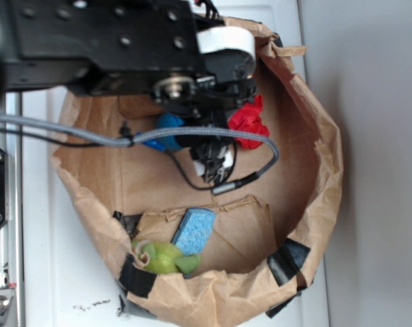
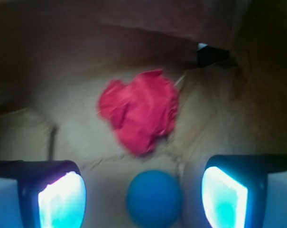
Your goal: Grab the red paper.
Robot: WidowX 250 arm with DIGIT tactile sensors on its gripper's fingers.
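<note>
Wrist cam: tool (image 2: 143,194) spread wide, nothing pinched, blue ball (image 2: 154,198) sitting between its fingers (image 2: 62,199). Just beyond, apart from the tool, red paper (image 2: 139,110) lies crumpled on the bag floor, no clear long axis, roughly as wide as tall. No readable writing. Exterior: paper bag (image 1: 325,177) on white worktop (image 1: 62,272), blue sponge (image 1: 194,230) well apart.
</note>
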